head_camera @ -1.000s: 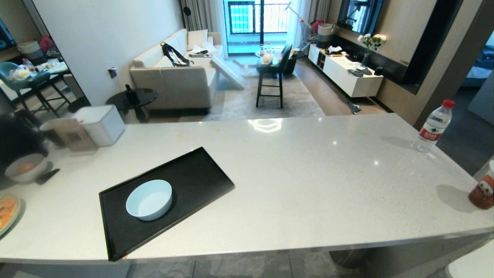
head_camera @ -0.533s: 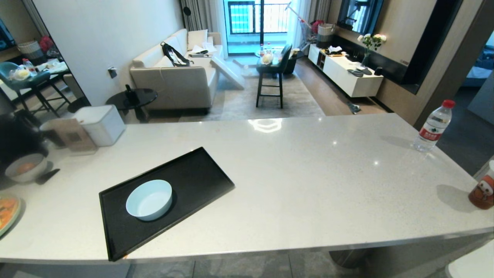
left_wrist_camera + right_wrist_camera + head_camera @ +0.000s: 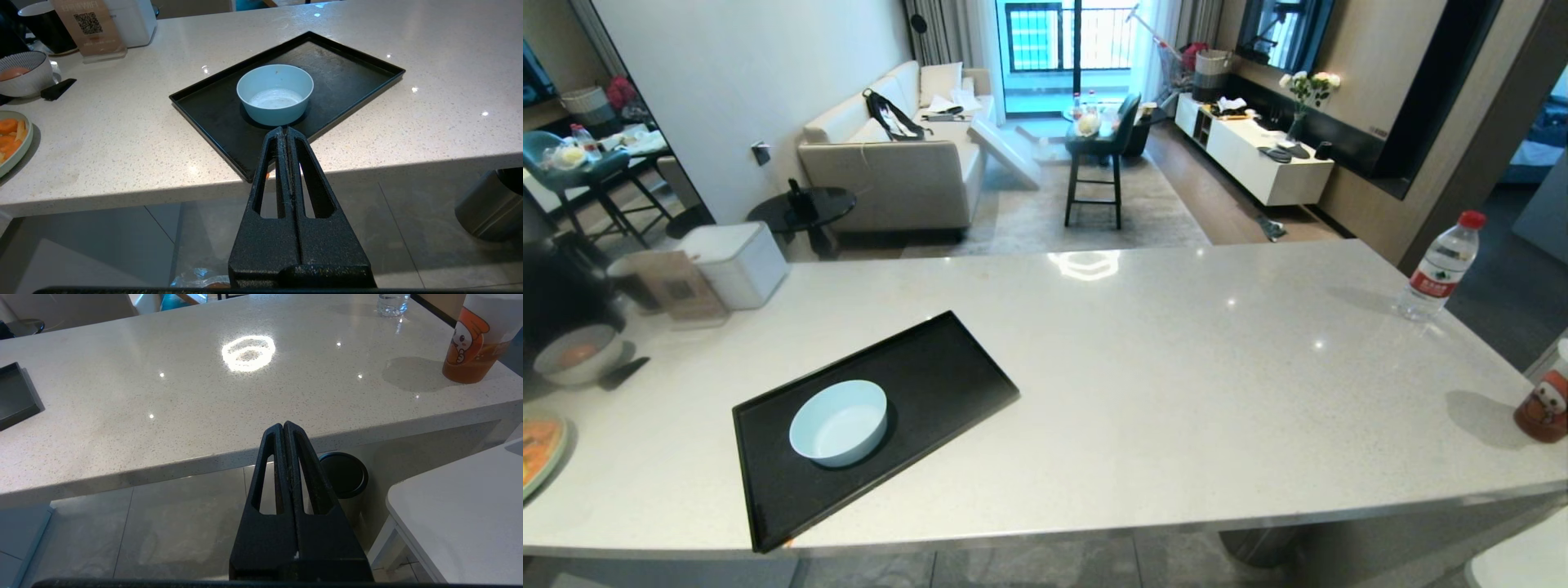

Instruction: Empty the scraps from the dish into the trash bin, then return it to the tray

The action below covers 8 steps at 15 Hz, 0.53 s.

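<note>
The pale blue dish (image 3: 838,423) stands upright on the black tray (image 3: 947,359) near the counter's front left; its inside looks empty, and no scraps show in it. In the left wrist view the dish (image 3: 275,94) sits just beyond my left gripper (image 3: 286,130), which is shut and empty, low in front of the counter edge. My right gripper (image 3: 284,424) is also shut and empty, below the counter edge further right. Crinkly clear plastic (image 3: 200,277), seemingly the trash bin's liner, peeks out on the floor under the left gripper. Neither arm is in the head view.
A greyish bowl with orange food (image 3: 578,354) and a green plate of carrot pieces (image 3: 535,449) sit at the counter's left end. A water bottle (image 3: 1437,268) and an orange cup (image 3: 1543,404) stand at the right. A black-topped steel cylinder (image 3: 345,475) stands under the counter.
</note>
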{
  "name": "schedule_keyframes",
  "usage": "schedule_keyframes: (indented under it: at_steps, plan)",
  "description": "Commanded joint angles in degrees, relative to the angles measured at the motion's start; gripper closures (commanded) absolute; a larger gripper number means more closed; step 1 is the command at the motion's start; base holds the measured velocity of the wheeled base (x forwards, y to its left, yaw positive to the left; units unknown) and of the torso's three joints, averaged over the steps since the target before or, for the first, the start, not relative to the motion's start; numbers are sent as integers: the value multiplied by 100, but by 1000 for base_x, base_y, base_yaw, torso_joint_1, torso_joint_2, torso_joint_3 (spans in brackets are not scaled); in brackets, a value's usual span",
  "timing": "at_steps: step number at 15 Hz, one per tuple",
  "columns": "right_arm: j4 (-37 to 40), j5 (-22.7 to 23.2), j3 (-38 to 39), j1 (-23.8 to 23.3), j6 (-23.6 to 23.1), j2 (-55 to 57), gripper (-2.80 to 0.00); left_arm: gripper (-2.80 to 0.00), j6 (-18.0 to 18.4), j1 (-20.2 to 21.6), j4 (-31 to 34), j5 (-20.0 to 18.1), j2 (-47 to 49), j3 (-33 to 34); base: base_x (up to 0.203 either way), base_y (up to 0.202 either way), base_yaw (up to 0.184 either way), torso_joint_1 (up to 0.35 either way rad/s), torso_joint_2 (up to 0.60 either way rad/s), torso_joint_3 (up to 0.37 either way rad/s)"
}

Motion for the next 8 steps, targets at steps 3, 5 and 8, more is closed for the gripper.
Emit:
schedule_keyframes:
  at_steps: [3, 5, 8]
  plan:
    - [-3, -2, 0, 1, 3, 6, 0, 0, 5, 1, 1, -10, -1, 0, 0, 0, 0, 0, 0, 0]
    - [-2, -2, 0, 1, -6, -2, 0, 0, 5, 1, -1, -1, -1, 0, 0, 0, 0, 0, 0, 0]
    - [-2, -2, 0, 1, -7, -2, 0, 0, 5, 1, 2, -1, -1, 0, 0, 0, 0, 0, 0, 0]
